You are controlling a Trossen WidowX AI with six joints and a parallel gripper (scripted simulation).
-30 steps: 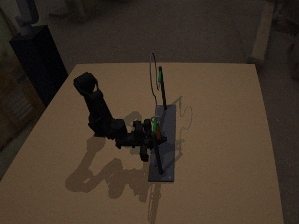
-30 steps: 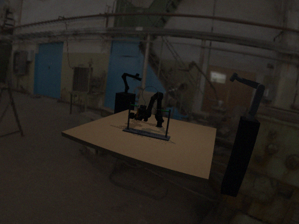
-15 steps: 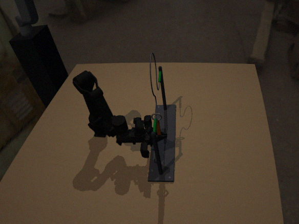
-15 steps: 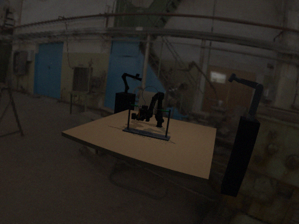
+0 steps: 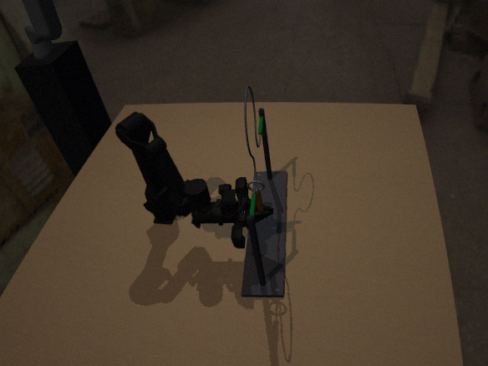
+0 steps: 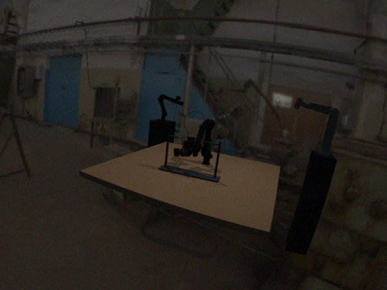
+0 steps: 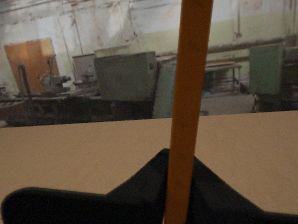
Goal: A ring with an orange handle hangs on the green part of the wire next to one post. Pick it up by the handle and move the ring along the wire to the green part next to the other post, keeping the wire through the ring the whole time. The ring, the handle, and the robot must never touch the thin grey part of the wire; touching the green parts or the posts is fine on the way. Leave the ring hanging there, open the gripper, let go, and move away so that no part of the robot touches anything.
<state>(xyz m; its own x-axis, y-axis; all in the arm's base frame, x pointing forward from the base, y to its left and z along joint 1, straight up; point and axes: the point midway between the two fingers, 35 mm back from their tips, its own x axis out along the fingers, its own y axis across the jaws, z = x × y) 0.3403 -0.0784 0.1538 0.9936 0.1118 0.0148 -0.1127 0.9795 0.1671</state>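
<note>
The grey ring [image 5: 263, 186] is around the thin grey wire [image 5: 245, 113] [image 6: 195, 112], just past the inner end of the near green part [image 5: 252, 205] [image 6: 173, 136]. Its orange handle [image 5: 259, 200] [image 6: 183, 145] [image 7: 189, 100] hangs below it, slightly tilted. My gripper [image 5: 263, 210] [image 7: 174, 156] is shut on the lower handle, below the wire. Whether the ring touches the grey wire is too small to tell. The other green part [image 5: 261, 125] [image 6: 214, 144] is at the far post [image 5: 266, 146] [image 6: 217, 160]. The ring's top is out of the wrist view.
The near post [image 5: 257, 259] [image 6: 166, 155] stands close beside my gripper. Both posts rise from a dark base plate [image 5: 271, 288] [image 6: 192, 173]. The grey wire bends and rises in a tall loop between them. Other arms stand on black pedestals [image 6: 311, 202] [image 6: 162, 132] off the table.
</note>
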